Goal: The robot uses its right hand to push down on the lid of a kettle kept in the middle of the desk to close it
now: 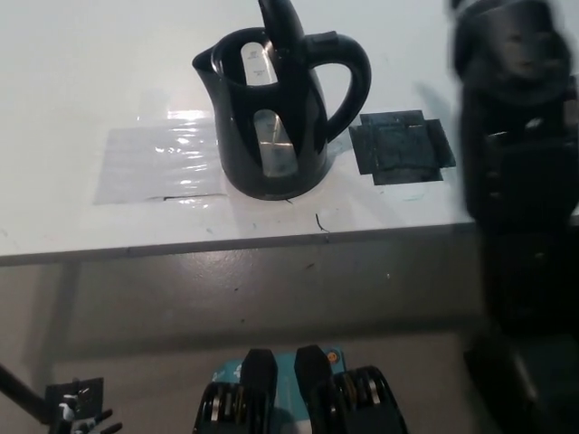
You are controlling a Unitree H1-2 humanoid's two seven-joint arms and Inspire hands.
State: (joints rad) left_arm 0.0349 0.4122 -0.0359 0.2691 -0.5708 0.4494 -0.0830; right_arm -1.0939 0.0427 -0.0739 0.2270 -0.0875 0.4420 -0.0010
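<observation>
The black plastic kettle (pixel 276 117) stands mid-desk at twelve o'clock on the white desk (pixel 72 81), its hinged black lid (pixel 282 23) upright, so closing is undone. The black right robot hand (pixel 516 54) blurs at two o'clock, well apart; I cannot tell its fingers' state. The left robot hand (pixel 77 411) rests at seven o'clock, its grip also unclear.

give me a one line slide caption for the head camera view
Black right arm rises blurred at the desk's right edge, beside the kettle whose lid stands open.

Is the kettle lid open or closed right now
Open. The lid stands upright above the kettle, leaving its mouth uncovered. The blurred right arm is beside it, not touching.
</observation>
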